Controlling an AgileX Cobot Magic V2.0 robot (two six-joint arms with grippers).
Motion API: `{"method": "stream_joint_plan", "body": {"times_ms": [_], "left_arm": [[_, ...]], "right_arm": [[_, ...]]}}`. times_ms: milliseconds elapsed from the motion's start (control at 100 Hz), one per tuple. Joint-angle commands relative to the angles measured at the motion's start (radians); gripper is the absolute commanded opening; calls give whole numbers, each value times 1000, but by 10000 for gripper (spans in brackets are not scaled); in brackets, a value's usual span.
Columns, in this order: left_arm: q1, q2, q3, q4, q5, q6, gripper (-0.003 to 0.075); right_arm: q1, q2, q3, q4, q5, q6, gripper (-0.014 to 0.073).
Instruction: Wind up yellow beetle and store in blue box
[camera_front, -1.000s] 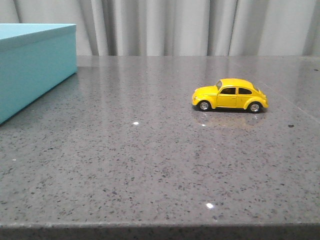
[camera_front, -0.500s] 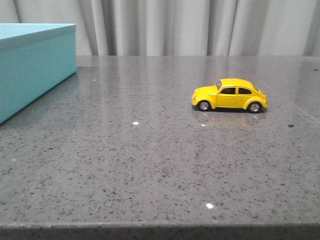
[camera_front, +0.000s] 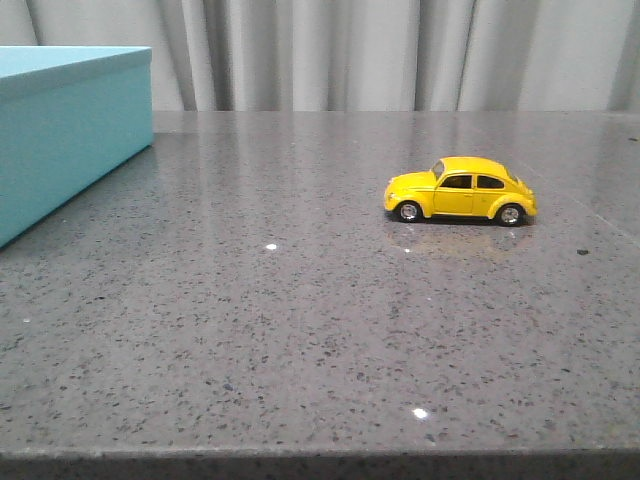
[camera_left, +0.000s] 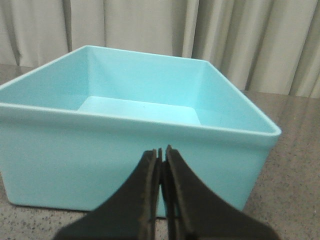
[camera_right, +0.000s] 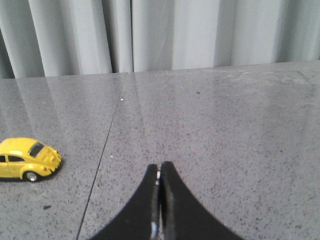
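Glossy yellow beetle (camera_front: 460, 189) on speckled stone table (camera_front: 300, 330); matte blue box (camera_left: 125, 150) open-topped; both jaws together.

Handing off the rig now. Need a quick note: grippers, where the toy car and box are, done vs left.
Left gripper: shut, empty, facing the near wall of the large light turquoise-blue open box, which looks empty inside.
Right gripper: shut, empty, above bare grey speckled table.
Small glossy yellow toy Beetle car: on its wheels on the table, right of centre in the front view, well apart from the box at far left.
Done: nothing visible; car untouched.
Left: grasp the car, wind it up, place it in the box.
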Motion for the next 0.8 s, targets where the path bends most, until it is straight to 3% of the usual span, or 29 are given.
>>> {"method": "stream_joint_plan", "body": {"times_ms": [0,500,790], "left_arm": [[-4,66,-95,-11,-46,-7,-19],[-4,402,-409,-11,-35,-7,-19],[-4,425,-416,-11,-61,-7,-19]], "right_arm": [[-1,43,-88,-3,-9,-5,-59],[0,419,-447,8,241,-5,-59],[0,441,-460,12,220,-5,-59]]}}
